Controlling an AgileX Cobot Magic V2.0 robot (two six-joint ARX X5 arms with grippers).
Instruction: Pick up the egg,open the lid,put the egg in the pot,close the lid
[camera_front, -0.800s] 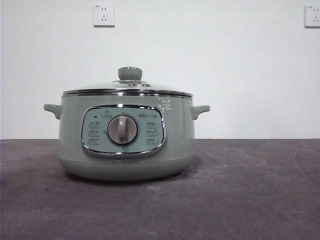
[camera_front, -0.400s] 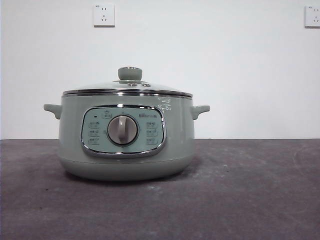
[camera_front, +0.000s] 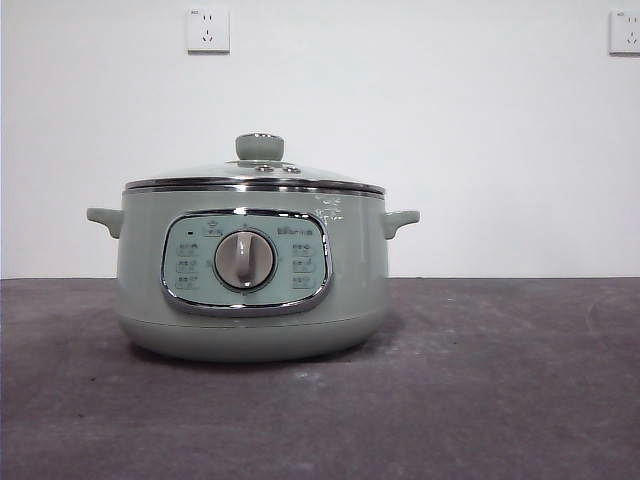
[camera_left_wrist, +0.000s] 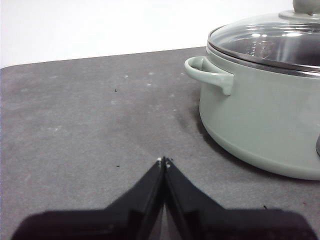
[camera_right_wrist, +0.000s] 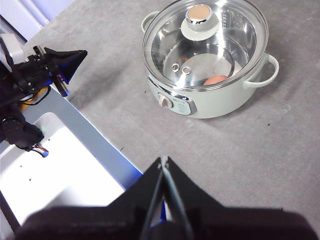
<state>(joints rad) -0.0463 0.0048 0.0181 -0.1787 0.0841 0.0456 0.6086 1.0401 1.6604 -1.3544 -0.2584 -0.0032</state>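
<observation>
A dark grey table (camera_front: 500, 400) fills the lower half of the front view, with a white wall (camera_front: 450, 130) behind carrying two power sockets (camera_front: 208, 30) at the upper left and upper right of the frame. The sage-green pot (camera_front: 250, 300) stands left of centre on the table, its chrome-framed control panel and grey dial (camera_front: 245, 261) facing the camera. The glass lid (camera_front: 255, 178) sits closed on the pot's rim, its round green knob (camera_front: 260, 147) upright on top. In the right wrist view, high above the table, the reddish-brown egg (camera_right_wrist: 216, 80) lies inside the pot (camera_right_wrist: 210, 95), seen through the glass lid (camera_right_wrist: 205, 42) toward the right of the pot's floor. The right gripper (camera_right_wrist: 164, 161), at the bottom centre of that frame, has its two black jaws pressed together and holds nothing. The left gripper (camera_left_wrist: 164, 161), low over bare table beside the pot's side handle (camera_left_wrist: 207, 75), likewise has its jaws closed tip to tip on nothing; in the right wrist view it appears at the upper left (camera_right_wrist: 67, 62), well apart from the pot.
</observation>
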